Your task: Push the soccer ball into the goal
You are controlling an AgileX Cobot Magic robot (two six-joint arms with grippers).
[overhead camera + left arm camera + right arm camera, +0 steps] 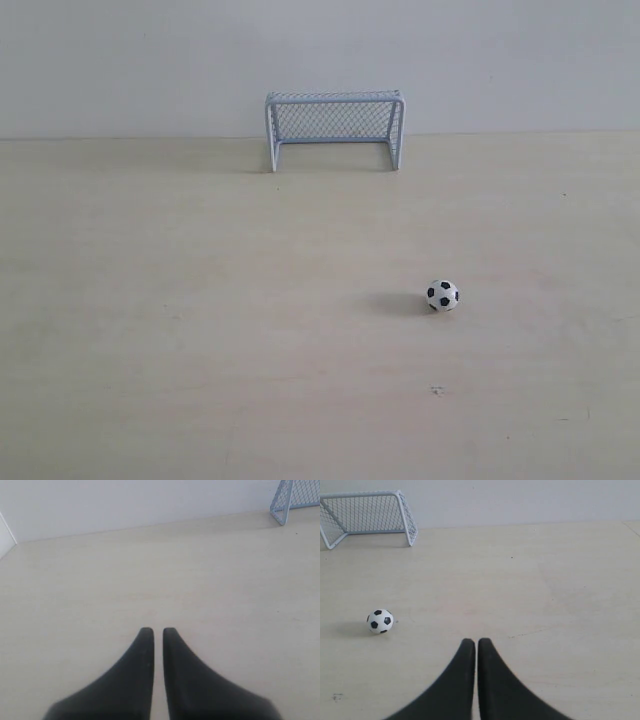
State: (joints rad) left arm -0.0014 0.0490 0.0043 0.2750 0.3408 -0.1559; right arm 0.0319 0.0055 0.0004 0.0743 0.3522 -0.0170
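Observation:
The soccer ball (442, 295), white with black patches, rests on the pale wooden table right of centre. The pale blue-white goal (334, 128) stands at the back against the wall, its mouth facing forward. Neither arm shows in the exterior view. In the right wrist view the ball (380, 621) lies well off to one side of my right gripper (476, 642), whose black fingers are shut with nothing between them; the goal (367, 514) is far beyond. My left gripper (154, 630) is shut and empty over bare table, with a corner of the goal (295, 499) at the frame's edge.
A plain white wall runs along the back edge of the table (200, 330). A small dark speck (437, 390) marks the wood in front of the ball.

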